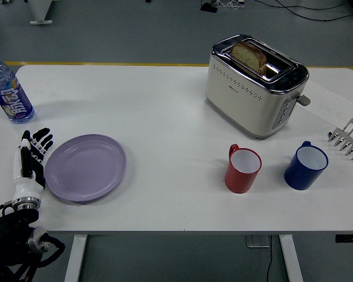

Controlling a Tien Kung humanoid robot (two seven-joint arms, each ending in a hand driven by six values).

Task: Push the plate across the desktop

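Observation:
A lilac plate (86, 167) lies flat on the white table at the front left. My left hand (34, 151) stands just left of the plate's rim, fingers spread apart, pointing away from me, holding nothing. Its fingertips (42, 138) are close to the plate's left edge; I cannot tell whether they touch it. My right arm is out of view.
A water bottle (9, 89) stands at the back left. A cream toaster (256, 86) with a bread slice stands at the back right. A red mug (243, 169) and a blue mug (306, 166) stand at the front right. A metal rack (348, 138) is at the right edge.

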